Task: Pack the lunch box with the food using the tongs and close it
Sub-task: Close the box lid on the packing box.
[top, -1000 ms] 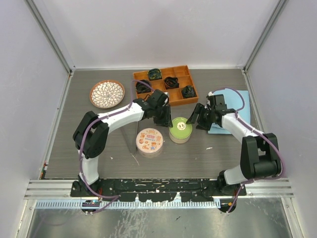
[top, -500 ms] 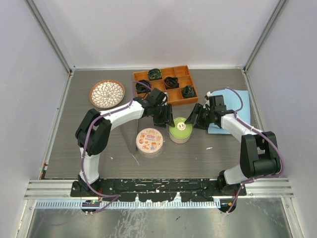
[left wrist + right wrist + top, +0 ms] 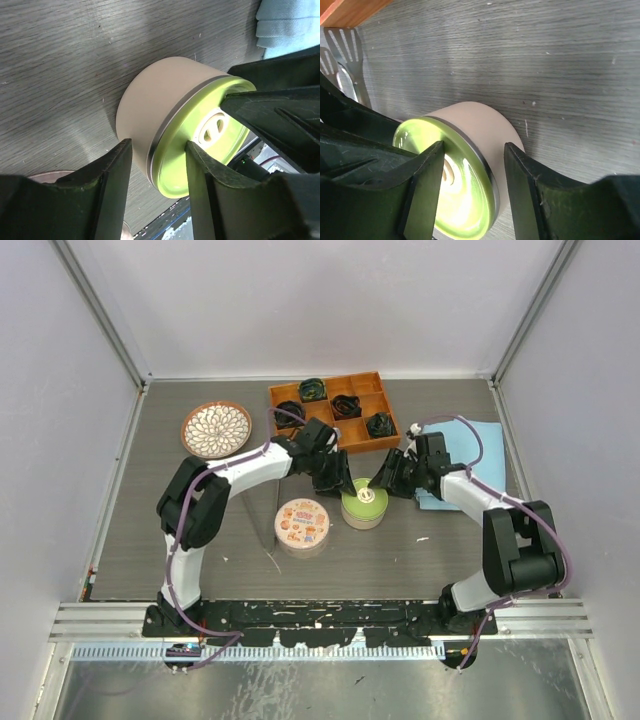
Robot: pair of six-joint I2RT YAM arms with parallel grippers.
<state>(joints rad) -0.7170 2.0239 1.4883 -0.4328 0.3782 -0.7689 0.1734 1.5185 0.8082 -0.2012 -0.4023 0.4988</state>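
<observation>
**Grey table, six things on it**

The table (image 3: 150, 530) is dark grey with a wood-grain surface, walled by pale panels on three sides. At the far left lies a round plate (image 3: 216, 429) with a petal pattern. An orange wooden tray (image 3: 379, 386) (divided into compartments) sits at the far middle. A folded blue cloth (image 3: 478, 445) lies to the right. Near the centre stands the lunch box (image 3: 363, 504), cream-walled under a green lid. Just left of it is a cartoon-printed round tin (image 3: 302, 525), with the tongs (image 3: 268, 520) beside that. A few pale scraps (image 3: 422, 538) dot the near surface
</observation>
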